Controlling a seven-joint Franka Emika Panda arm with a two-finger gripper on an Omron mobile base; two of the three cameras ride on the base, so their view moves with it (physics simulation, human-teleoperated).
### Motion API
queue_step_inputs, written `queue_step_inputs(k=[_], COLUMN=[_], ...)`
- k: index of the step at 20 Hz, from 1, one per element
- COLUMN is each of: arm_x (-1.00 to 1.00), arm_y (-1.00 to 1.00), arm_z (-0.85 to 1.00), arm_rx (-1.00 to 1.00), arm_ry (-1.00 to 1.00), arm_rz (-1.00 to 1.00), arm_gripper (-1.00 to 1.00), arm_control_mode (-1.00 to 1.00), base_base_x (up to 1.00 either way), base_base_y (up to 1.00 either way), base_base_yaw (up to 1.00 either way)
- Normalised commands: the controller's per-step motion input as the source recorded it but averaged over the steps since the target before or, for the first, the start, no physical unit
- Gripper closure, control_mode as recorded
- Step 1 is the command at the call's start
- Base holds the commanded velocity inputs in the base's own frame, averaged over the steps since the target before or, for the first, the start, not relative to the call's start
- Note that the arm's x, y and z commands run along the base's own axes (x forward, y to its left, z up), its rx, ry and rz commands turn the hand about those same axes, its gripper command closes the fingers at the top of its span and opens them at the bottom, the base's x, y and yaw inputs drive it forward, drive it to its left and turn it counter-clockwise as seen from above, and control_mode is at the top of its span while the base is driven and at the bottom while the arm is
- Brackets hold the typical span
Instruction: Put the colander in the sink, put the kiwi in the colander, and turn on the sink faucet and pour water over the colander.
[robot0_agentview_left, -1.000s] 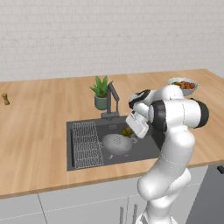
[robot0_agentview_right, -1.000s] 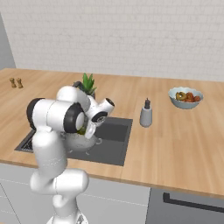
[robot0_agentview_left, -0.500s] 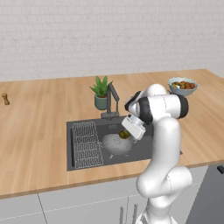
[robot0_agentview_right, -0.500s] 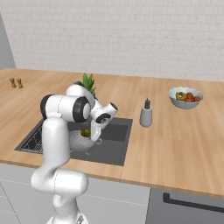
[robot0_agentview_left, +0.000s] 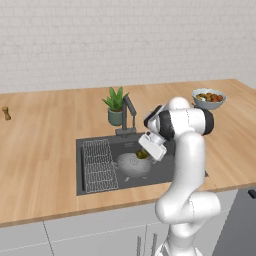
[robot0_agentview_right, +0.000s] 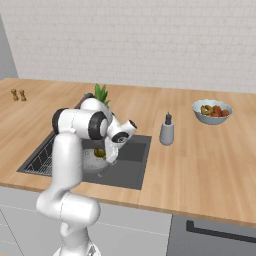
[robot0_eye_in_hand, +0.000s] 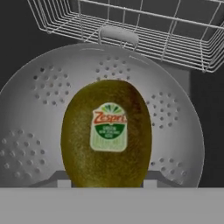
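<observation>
Hand view: my gripper (robot0_agentview_left: 143, 154) grasps the kiwi (robot0_eye_in_hand: 106, 133), frame centre, long axis running top to bottom. The colander (robot0_eye_in_hand: 39, 109) lies straight beyond it in the sink (robot0_agentview_left: 95, 147), so release needs no sideways correction.

Even, shadowless rendered light; bright pale wooden countertop (robot0_agentview_left: 45, 150), no glare. Large dark grey rectangular sink basin (robot0_agentview_left: 162, 172) reads dim beside it. Base views soft, slightly blurred. Hand view sharper: round grey perforated metal colander (robot0_eye_in_hand: 39, 113) softly shaded.
</observation>
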Motion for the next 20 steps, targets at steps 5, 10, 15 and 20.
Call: queue_step_inputs(k=[5,10,15,20], arm_x=[0.01,0.28,0.46,0.08], arm_y=[0.25,0.3,0.03,0.0], arm_z=[-0.53,-0.62,-0.42,-0.04], arm_rx=[0.0,0.0,0.01,0.06], arm_ry=[-0.02,-0.01,-0.03,-0.11], arm_rz=[0.0,0.0,0.01,0.0], arm_gripper=[1.0,1.0,1.0,-1.0], arm_control_mode=[-1.0,-1.0,-1.0,-1.0], base_base_x=[0.0,0.0,0.0,0.0], base_base_y=[0.0,0.0,0.0,0.0], base_base_yaw=[0.0,0.0,0.0,0.0])
